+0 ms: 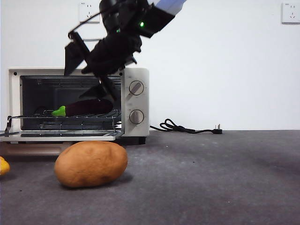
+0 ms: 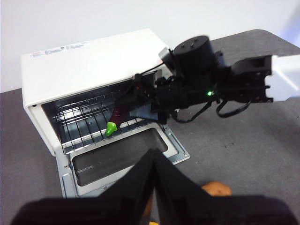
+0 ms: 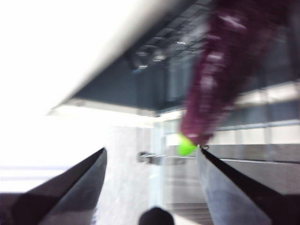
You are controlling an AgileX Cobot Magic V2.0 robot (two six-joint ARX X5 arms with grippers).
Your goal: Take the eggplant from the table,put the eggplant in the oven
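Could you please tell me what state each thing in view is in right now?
oven: door folded down open, wire rack showing.
eggplant: lying on the rack inside the oven, green cap toward the left side, not gripped.
right end effector: jaws open, at the oven mouth by the eggplant.
left end effector: jaws shut, empty, back from the oven.
potato: resting on the table, untouched.
power cord: plug lying loose on the table.

The eggplant (image 1: 88, 107) lies on the rack inside the oven (image 1: 138, 101), whose door (image 1: 56, 137) hangs open. The potato (image 1: 91, 163) sits on the table (image 1: 211, 178) before the oven. A power cord (image 1: 187, 128) lies right of the oven.
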